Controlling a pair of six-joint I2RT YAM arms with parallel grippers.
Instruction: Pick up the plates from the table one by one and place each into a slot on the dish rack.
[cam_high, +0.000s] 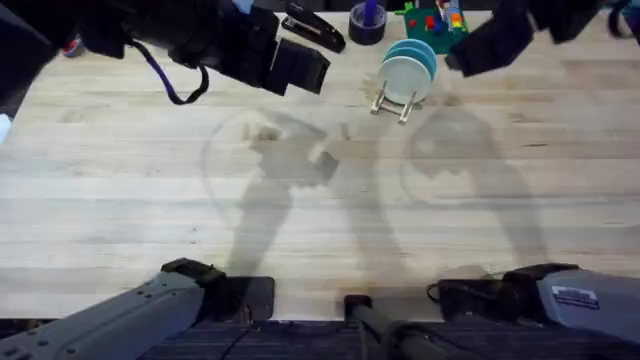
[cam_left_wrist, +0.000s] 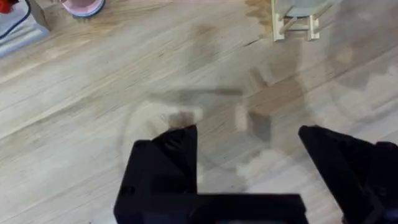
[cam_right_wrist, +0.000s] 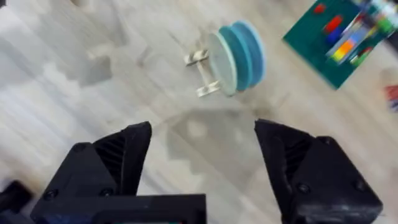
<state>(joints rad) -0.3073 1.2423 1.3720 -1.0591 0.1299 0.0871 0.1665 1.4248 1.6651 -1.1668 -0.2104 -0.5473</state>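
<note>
The dish rack (cam_high: 392, 100) stands on the table (cam_high: 320, 220) at the back, right of centre. The plates stand upright in its slots: a pale cream one (cam_high: 402, 78) in front and two teal-blue ones (cam_high: 416, 52) behind. In the right wrist view the same pale plate (cam_right_wrist: 221, 62) and blue plates (cam_right_wrist: 245, 53) stand on edge in the rack (cam_right_wrist: 202, 74). My left gripper (cam_high: 300, 65) hangs high over the table, left of the rack. It is open (cam_left_wrist: 247, 134) and empty. My right gripper (cam_high: 470, 55) hovers to the right of the rack, also open (cam_right_wrist: 204, 129) and empty.
Behind the rack lie a green board with coloured bricks (cam_high: 435, 20), a dark blue roll (cam_high: 367, 22) and a black object (cam_high: 315, 28). A pink-rimmed dish (cam_left_wrist: 84, 6) sits far off in the left wrist view. Both arm bases stand at the near edge.
</note>
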